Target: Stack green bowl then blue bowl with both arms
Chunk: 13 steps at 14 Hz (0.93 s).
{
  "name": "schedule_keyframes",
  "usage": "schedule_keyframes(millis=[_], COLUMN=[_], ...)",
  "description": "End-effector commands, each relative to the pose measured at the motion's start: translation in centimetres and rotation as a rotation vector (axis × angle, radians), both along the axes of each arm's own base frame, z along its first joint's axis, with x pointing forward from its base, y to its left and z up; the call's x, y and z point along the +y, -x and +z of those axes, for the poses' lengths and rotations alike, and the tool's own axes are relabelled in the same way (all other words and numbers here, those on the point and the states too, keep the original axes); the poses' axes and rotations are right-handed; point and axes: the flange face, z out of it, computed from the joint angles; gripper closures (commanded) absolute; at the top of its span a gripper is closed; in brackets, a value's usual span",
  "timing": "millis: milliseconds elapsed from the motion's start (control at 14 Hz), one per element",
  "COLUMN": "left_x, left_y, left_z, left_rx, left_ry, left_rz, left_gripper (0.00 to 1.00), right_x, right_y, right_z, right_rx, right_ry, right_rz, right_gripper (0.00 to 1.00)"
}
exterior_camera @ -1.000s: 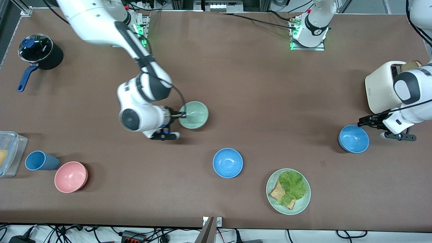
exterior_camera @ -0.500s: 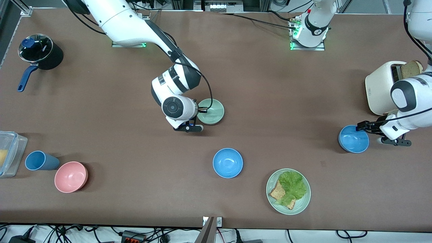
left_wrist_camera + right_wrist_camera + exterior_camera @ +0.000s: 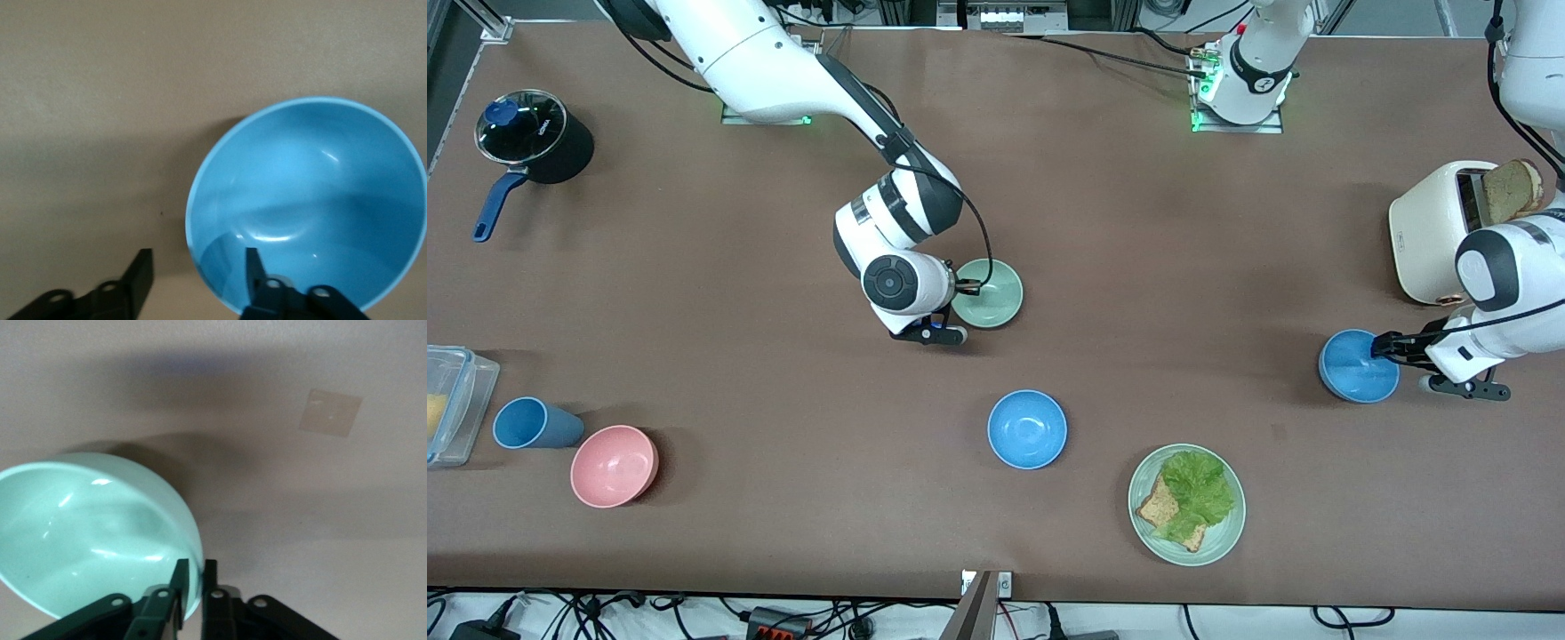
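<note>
The green bowl [image 3: 991, 293] is in the middle of the table, and I cannot tell whether it touches the tabletop. My right gripper [image 3: 966, 286] is shut on its rim; in the right wrist view the fingers pinch the bowl's wall [image 3: 87, 533], gripper [image 3: 195, 577]. One blue bowl [image 3: 1357, 368] sits on the table at the left arm's end. My left gripper [image 3: 1382, 349] is open at its rim; in the left wrist view one finger is inside the bowl [image 3: 313, 193] and one outside, gripper [image 3: 197, 267]. A second blue bowl [image 3: 1027, 429] sits nearer the front camera than the green bowl.
A pale green plate [image 3: 1232, 533] with lettuce and bread lies near the front edge. A white toaster [image 3: 1432, 231] holding bread stands by the left arm. A pink bowl [image 3: 614, 465], blue cup [image 3: 532, 423], clear container [image 3: 449, 404] and black pot [image 3: 534, 138] are at the right arm's end.
My right arm has carried the green bowl toward the left arm's end and lowered it. My left gripper has come down onto the blue bowl's rim.
</note>
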Motion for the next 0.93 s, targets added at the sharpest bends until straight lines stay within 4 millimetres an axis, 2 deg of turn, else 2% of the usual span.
schedule_keyframes(millis=[0,143,214,286,500,643,786,857], left_x=[0.4,0.3,0.3,0.2,-0.3,-0.5,-1.1,-2.2], left_y=[-0.9,-0.8,-0.8,-0.8,-0.4,0.1,0.4,0.6], left_z=[-0.2,-0.6,-0.5,-0.4,-0.4,0.3,2.5,3.7], left_rx=[-0.003,0.004,0.003,0.005,0.045,0.095,0.128,0.154], left_ry=[-0.014,-0.004,-0.004,-0.005,0.007,0.022,0.032,0.043], left_rz=[-0.013,-0.002,0.009,0.021,0.018,0.008,-0.002,-0.017], left_gripper=[0.61,0.72,0.78,0.84,0.93,0.99,0.99,0.99], right_x=[0.9,-0.5,-2.6,-3.9,-9.6,-14.0,-19.1,-21.5], right_y=[-1.2,-2.7,-4.0,-5.0,-8.1,-9.6,-11.1,-11.6], right_z=[4.0,9.4,11.7,14.8,21.7,25.5,28.1,29.4], right_rx=[-0.035,-0.061,-0.068,-0.1,-0.173,-0.229,-0.271,-0.289], right_ry=[-0.014,-0.012,0.016,0.035,0.113,0.128,0.113,0.107], right_rz=[-0.064,-0.071,-0.082,-0.078,-0.111,-0.126,-0.122,-0.135], right_gripper=[0.0,0.0,0.0,0.0,0.0,0.0,0.0,0.0])
